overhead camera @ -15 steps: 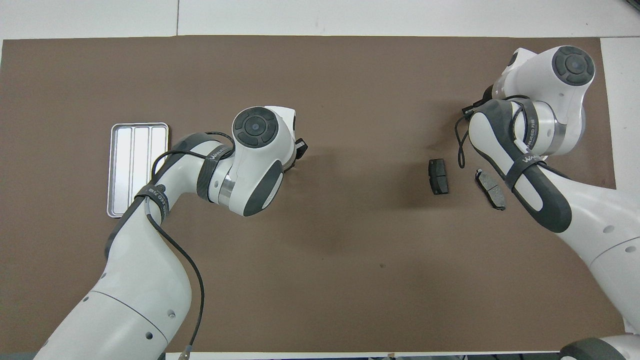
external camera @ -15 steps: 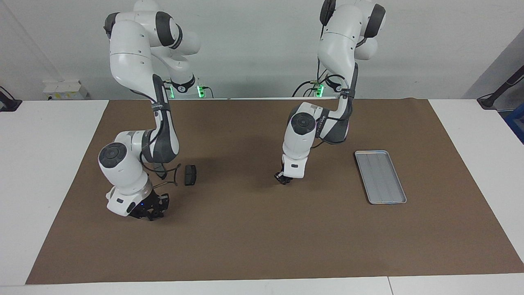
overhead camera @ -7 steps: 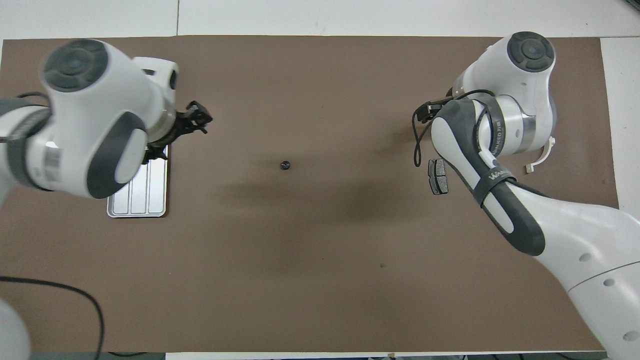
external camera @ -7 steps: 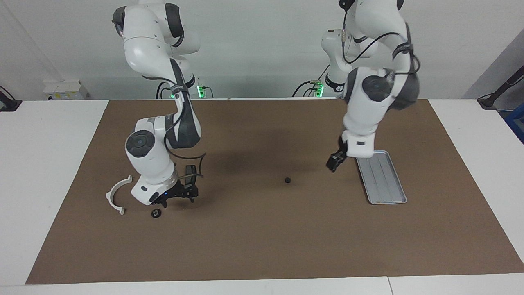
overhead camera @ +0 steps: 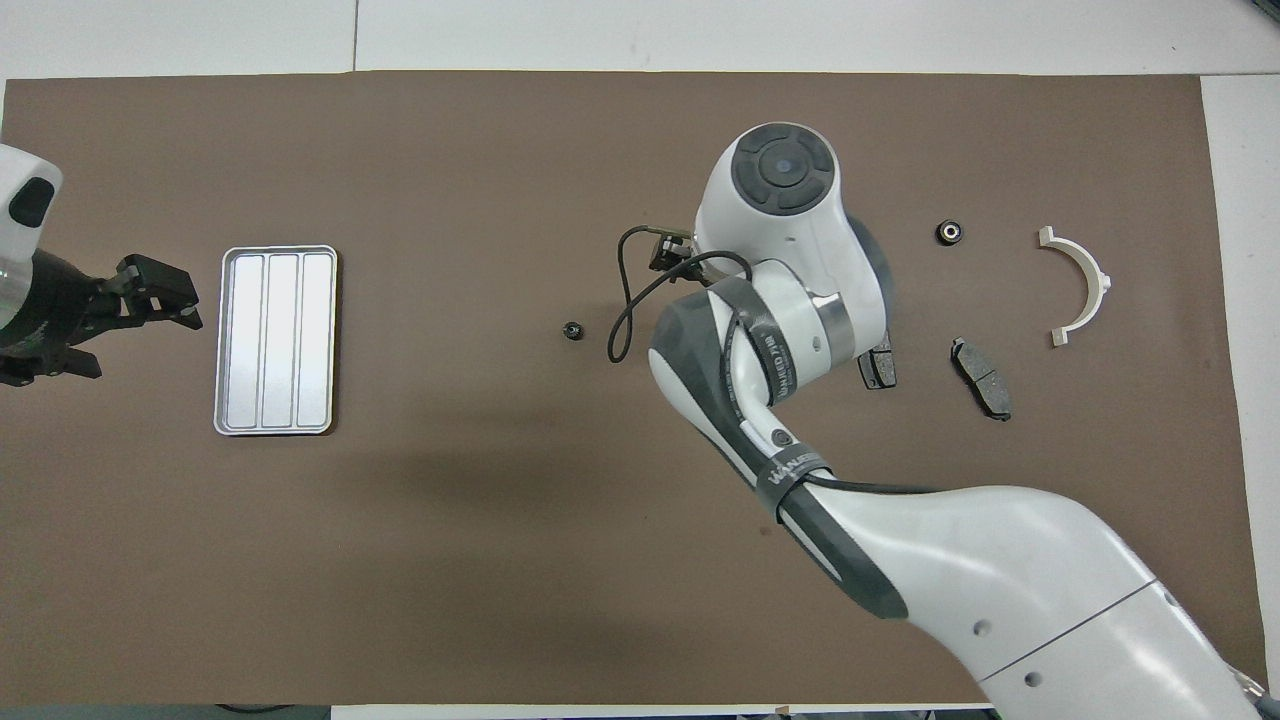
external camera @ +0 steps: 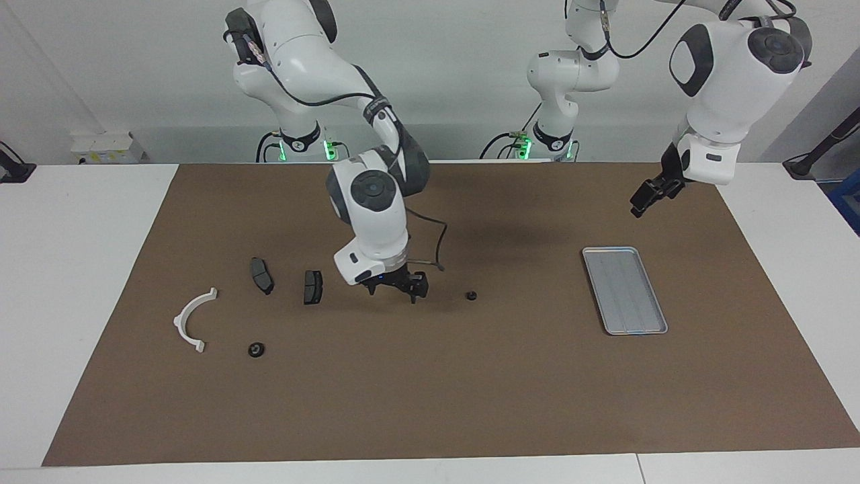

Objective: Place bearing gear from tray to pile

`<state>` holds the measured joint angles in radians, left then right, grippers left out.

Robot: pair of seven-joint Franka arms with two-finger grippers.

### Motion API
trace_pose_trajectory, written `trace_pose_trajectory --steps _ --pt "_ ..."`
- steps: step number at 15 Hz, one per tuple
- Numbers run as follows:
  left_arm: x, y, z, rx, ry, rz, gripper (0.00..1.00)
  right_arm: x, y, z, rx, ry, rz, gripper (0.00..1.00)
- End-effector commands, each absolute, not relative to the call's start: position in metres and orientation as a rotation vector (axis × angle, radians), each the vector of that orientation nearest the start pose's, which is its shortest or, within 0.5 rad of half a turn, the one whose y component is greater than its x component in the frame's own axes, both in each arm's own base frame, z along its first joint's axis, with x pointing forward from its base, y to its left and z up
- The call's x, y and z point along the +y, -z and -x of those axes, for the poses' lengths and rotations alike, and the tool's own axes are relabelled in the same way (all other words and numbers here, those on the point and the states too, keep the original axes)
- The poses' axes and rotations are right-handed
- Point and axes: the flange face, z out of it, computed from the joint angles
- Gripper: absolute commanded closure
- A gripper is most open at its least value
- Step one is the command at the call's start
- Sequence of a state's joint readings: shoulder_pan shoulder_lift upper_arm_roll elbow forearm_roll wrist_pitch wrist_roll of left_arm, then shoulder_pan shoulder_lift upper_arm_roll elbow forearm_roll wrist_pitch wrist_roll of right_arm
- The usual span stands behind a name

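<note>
The silver tray [external camera: 625,289] lies empty toward the left arm's end and also shows in the overhead view [overhead camera: 275,340]. One small black bearing gear [external camera: 471,294] [overhead camera: 571,330] lies mid-mat. A second gear [external camera: 256,349] [overhead camera: 949,232] lies by the pile: the white half-ring [external camera: 191,319] [overhead camera: 1080,285] and two dark brake pads [external camera: 261,275] [external camera: 312,287]. My right gripper [external camera: 396,290] [overhead camera: 668,252] is open and empty, low over the mat between the nearer pad and the mid-mat gear. My left gripper [external camera: 648,195] [overhead camera: 150,295] is open and empty, raised beside the tray.
The brown mat [external camera: 430,403] covers the table. My right arm's forearm [overhead camera: 800,330] partly covers one brake pad [overhead camera: 878,368] in the overhead view; the second pad [overhead camera: 980,363] shows whole.
My right gripper left a gear by the pile and swung toward the mid-mat gear. My left gripper left a gear mid-mat, rose, and moved out past the tray.
</note>
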<state>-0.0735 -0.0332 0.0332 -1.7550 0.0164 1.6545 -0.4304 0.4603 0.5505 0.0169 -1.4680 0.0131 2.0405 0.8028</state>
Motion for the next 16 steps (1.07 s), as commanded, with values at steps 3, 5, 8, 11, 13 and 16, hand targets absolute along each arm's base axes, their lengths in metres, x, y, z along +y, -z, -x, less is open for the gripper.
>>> trace_pose_trajectory --steps 3,5,8,11,13,16 --pt "-0.013 -0.559 -0.537 -0.516 -0.113 3.084 0.0 0.398 -0.343 -0.638 0.687 0.042 3.035 0.0" --pt "-0.011 -0.558 -0.538 -0.509 -0.114 3.087 0.0 0.421 -0.341 -0.632 0.724 0.031 3.046 0.0" --pt "-0.011 -0.558 -0.545 -0.499 -0.053 3.098 0.0 0.441 -0.34 -0.622 0.747 0.031 3.046 0.0" --pt "-0.012 -0.556 -0.547 -0.499 -0.049 3.103 0.0 0.468 -0.319 -0.611 0.766 0.032 3.049 0.0" --pt "-0.013 -0.556 -0.546 -0.497 -0.062 3.103 0.0 0.477 -0.308 -0.606 0.768 0.037 3.054 0.0" --pt "-0.013 -0.556 -0.545 -0.447 -0.076 3.11 0.0 0.487 -0.291 -0.598 0.751 0.052 3.069 0.0"
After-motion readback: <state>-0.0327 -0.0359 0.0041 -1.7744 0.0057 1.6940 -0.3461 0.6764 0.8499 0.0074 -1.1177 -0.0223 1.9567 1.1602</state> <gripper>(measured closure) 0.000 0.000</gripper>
